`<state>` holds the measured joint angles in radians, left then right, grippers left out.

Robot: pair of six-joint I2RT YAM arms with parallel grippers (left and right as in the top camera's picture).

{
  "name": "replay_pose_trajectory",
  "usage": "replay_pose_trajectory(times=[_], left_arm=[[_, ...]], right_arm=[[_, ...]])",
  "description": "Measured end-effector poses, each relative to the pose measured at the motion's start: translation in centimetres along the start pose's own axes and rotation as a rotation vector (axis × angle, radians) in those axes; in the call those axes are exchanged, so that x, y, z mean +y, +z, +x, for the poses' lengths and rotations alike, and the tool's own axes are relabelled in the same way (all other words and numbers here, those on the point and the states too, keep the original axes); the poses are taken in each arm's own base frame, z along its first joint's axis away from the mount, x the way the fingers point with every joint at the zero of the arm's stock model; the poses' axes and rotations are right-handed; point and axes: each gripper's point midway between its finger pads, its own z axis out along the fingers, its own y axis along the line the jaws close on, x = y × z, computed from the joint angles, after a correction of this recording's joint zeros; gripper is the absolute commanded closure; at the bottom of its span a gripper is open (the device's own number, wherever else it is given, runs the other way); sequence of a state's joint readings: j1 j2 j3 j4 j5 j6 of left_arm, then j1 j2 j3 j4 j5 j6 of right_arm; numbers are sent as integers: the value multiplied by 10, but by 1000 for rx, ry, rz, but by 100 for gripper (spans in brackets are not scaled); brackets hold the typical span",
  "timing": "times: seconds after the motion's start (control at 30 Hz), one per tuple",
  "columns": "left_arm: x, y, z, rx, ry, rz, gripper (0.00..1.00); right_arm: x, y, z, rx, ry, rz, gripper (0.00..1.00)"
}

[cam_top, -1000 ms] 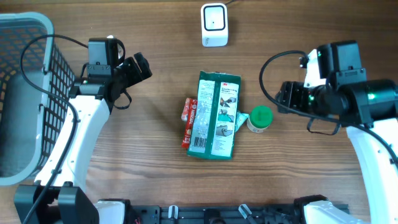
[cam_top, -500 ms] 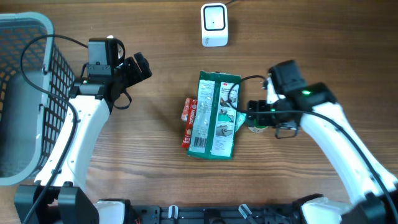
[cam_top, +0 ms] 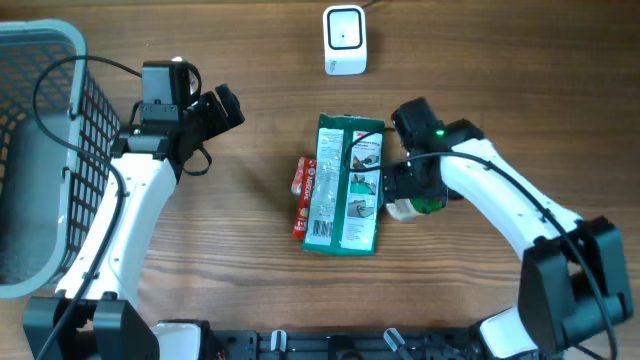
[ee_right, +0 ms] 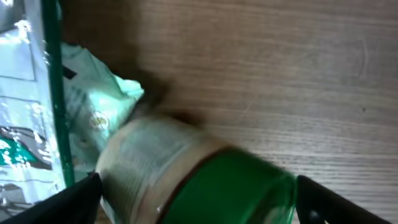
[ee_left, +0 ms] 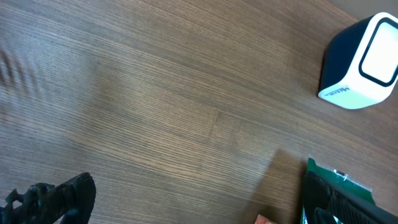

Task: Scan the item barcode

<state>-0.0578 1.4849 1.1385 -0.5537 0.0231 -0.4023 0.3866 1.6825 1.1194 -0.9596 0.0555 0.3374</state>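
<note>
A small jar (cam_top: 415,207) with a green lid lies on its side on the wooden table, right of a flat green packet (cam_top: 345,185). My right gripper (cam_top: 398,190) is down over the jar. In the right wrist view the jar (ee_right: 186,180) fills the gap between the open fingers (ee_right: 78,202), with the green packet (ee_right: 25,93) just to the left. The white barcode scanner (cam_top: 344,40) stands at the back middle. My left gripper (cam_top: 225,105) hovers open over bare wood at the left, holding nothing, and its wrist view shows the scanner (ee_left: 364,62).
A red pack (cam_top: 302,190) lies against the green packet's left edge. A grey wire basket (cam_top: 30,35) fills the far left of the table. The right arm's cable loops over the green packet.
My right arm swung in from the right and came down over the jar, and its jaws widened. The left arm has not moved.
</note>
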Motion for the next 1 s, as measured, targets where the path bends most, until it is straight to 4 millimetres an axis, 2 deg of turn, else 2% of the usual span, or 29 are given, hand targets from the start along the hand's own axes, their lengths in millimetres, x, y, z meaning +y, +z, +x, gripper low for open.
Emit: replay_pose_trajectory(times=[0.13, 0.3, 0.4, 0.5, 0.67, 1.0], left_arm=[[0, 0, 0, 0, 0, 0, 0], [0, 0, 0, 0, 0, 0, 0], [0, 0, 0, 0, 0, 0, 0], [0, 0, 0, 0, 0, 0, 0], [0, 0, 0, 0, 0, 0, 0], [0, 0, 0, 0, 0, 0, 0]], right_arm=[[0, -7, 6, 35, -2, -1, 3], [4, -28, -6, -12, 2, -23, 0], [3, -37, -4, -12, 2, -29, 0], [5, -38, 4, 22, 1, -43, 0], [18, -39, 14, 67, -1, -120, 0], [32, -41, 27, 102, 6, -117, 0]])
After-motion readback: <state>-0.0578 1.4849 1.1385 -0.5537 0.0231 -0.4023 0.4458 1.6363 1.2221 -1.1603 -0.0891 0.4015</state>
